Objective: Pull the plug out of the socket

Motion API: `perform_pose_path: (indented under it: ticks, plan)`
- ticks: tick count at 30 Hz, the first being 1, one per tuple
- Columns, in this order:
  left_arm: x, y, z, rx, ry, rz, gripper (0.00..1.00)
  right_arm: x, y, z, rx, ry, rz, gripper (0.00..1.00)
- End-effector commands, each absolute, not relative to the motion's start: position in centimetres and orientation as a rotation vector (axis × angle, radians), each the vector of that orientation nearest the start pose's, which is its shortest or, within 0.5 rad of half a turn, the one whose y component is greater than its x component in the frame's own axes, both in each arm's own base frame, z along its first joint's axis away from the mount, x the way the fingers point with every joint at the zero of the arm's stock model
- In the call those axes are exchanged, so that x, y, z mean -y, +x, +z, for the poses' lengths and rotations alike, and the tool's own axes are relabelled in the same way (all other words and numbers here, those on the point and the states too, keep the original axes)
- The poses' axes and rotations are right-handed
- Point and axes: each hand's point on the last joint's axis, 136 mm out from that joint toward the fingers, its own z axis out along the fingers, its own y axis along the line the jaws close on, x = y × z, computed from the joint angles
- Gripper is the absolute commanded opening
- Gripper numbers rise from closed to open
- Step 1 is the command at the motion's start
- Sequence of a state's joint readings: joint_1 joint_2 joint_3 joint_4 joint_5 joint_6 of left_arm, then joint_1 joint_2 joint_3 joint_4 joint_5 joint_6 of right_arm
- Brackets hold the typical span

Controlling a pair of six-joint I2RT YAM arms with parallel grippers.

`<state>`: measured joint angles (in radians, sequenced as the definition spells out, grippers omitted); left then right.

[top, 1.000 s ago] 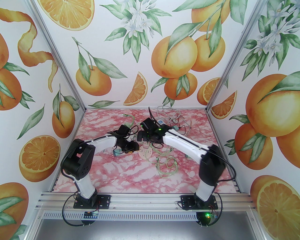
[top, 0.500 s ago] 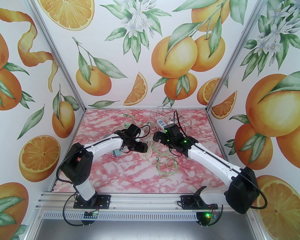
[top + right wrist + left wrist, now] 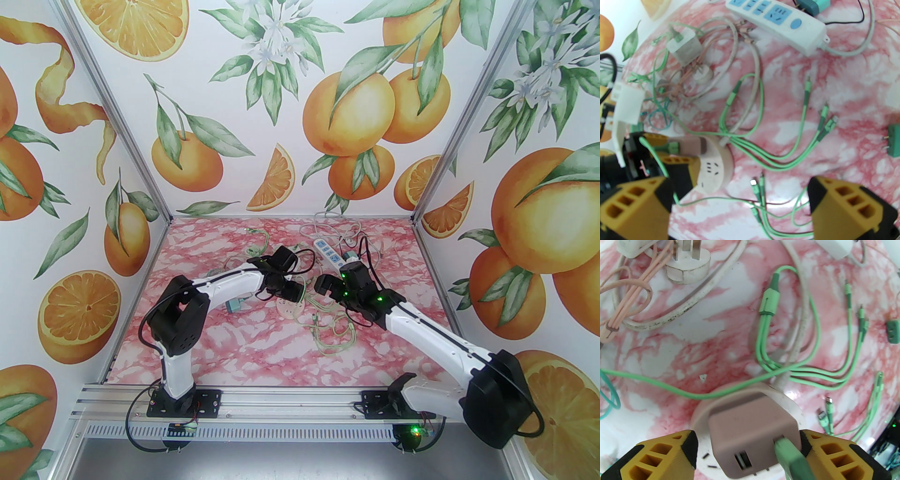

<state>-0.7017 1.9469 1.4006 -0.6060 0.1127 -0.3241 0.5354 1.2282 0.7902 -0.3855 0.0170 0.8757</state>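
One pink plug [image 3: 750, 418] sits in one round white socket [image 3: 791, 404], near middle of pink table [image 3: 262, 347]; plug has two small holes, one green cable [image 3: 789, 455] stuck in one; left gripper [image 3: 748, 447] has two yellow fingers [image 3: 670, 451], one each side of plug, gap on one side, not squeezing; right gripper [image 3: 740, 191] spread wide above loose green cables [image 3: 764, 161], holding nothing; one long white power strip [image 3: 778, 23] at back.
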Motion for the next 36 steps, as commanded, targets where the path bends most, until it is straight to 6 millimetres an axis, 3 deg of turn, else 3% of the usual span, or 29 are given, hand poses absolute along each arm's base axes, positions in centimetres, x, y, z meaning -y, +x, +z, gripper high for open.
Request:
perform_pose_path:
  ticks: [1, 5, 7, 11, 16, 27, 36]
  plan:
    - [31.8, 34.9, 6.5, -2.72, 0.528, -0.411, 0.68, -17.5, 29.4, 12.3, -2.449, 0.497, 0.681, 1.0]
    - [32.1, 35.3, 5.8, -2.737, 0.503, -0.398, 0.65, -18.5, 29.0, 10.7, -2.463, 0.505, 0.761, 1.0]
    - [32.1, 35.3, 5.6, -2.746, 0.501, -0.392, 0.57, -19.6, 29.1, 10.5, -2.443, 0.482, 0.854, 0.98]
    - [31.2, 35.3, 5.2, -2.764, 0.464, -0.329, 0.43, -21.5, 29.1, 10.2, -2.408, 0.493, 1.016, 0.84]
    - [29.4, 35.1, 5.1, -2.79, 0.351, -0.254, 0.3, -23.2, 29.3, 10.2, -2.398, 0.469, 1.073, 0.8]
    - [26.5, 35.6, 6.2, -2.772, -0.061, -0.135, 0.31, -28.0, 29.6, 7.7, -2.367, 0.557, 1.244, 0.6]
    - [26.3, 35.3, 6.4, -2.741, -0.104, -0.125, 0.31, -29.9, 30.5, 5.1, -2.329, 0.65, 1.39, 0.51]
